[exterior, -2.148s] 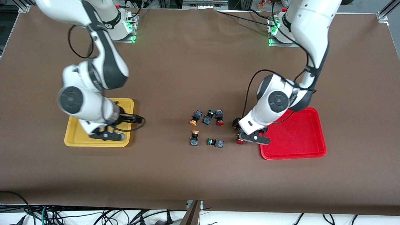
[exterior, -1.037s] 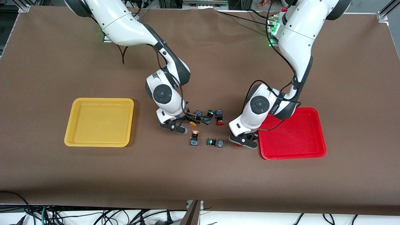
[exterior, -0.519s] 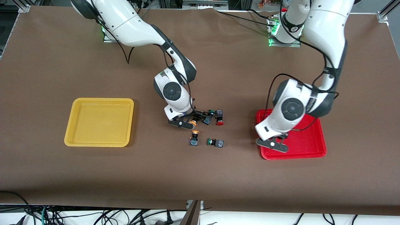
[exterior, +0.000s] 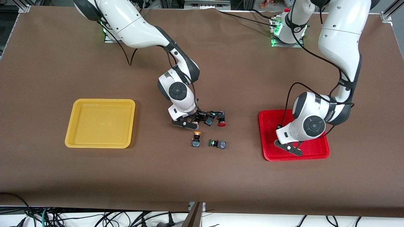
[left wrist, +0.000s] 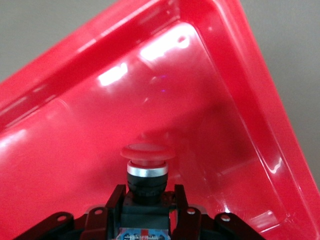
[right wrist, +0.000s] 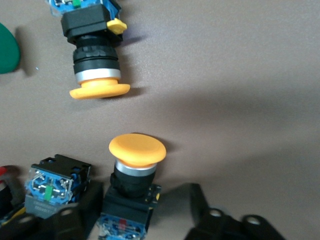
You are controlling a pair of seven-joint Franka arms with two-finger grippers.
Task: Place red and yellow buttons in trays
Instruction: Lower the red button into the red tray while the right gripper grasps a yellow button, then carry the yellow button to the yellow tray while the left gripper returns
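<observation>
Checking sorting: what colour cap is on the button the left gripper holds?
Red cap, clearest in the left wrist view.

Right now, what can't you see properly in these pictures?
- Front view: the red button the left gripper carries over the red tray; the arm's wrist hides it.
- Front view: the yellow button by the right gripper; the wrist covers it.
- Right wrist view: whether the fingers touch the yellow button.
- Left wrist view: the red button's body, cut off by the edge.

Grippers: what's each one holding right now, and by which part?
Left gripper, over the red tray, holds a red-capped button by its dark body, cap pointing away. Right gripper straddles a yellow-capped button on the table; it is not gripping it yet.
</observation>
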